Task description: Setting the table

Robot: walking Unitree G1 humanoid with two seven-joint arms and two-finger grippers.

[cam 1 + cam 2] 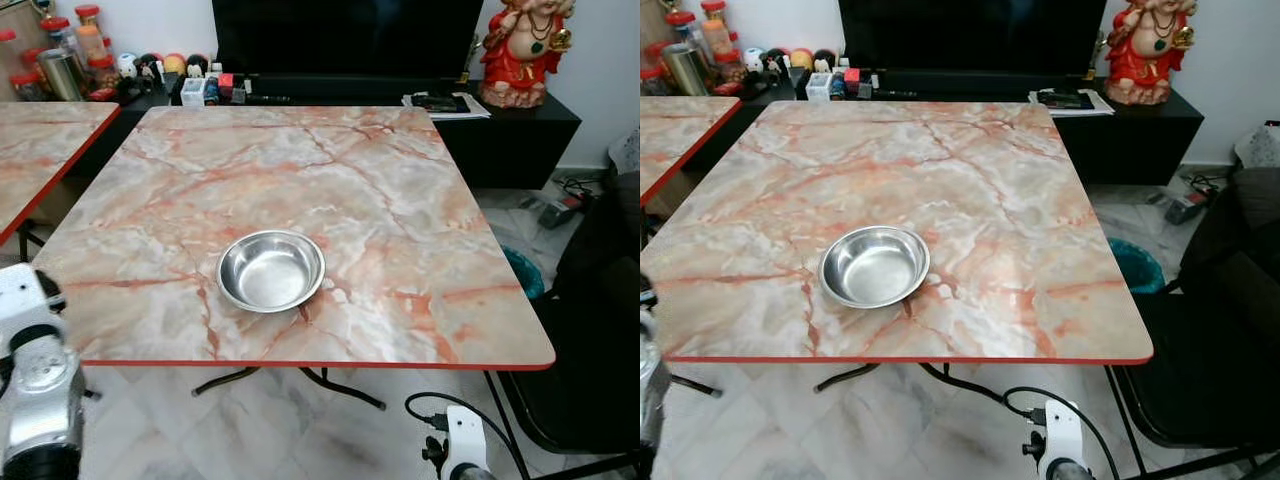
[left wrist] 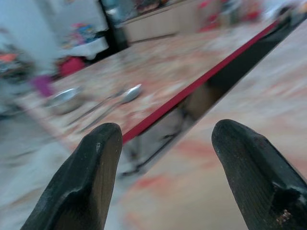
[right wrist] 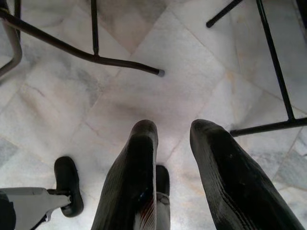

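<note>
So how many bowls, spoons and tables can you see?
Bowls: 2, one steel bowl on the near table, one blurred bowl on the other table.
Spoons: 2, lying together.
Tables: 2, near table, side table.
Total: 6

Past the far edge I see a black TV console [image 1: 520,135], red statue [image 1: 520,50] on it, jars [image 1: 70,50] at its left end. Teal bin [image 1: 522,272] on the floor.

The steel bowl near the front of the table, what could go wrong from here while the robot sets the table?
The steel bowl sits close to the table's red front edge, so a nudge from an arm could push it off. The left gripper hangs open and empty. The spoons lie on the neighbouring table, so fetching them may mean reaching across the gap.
</note>
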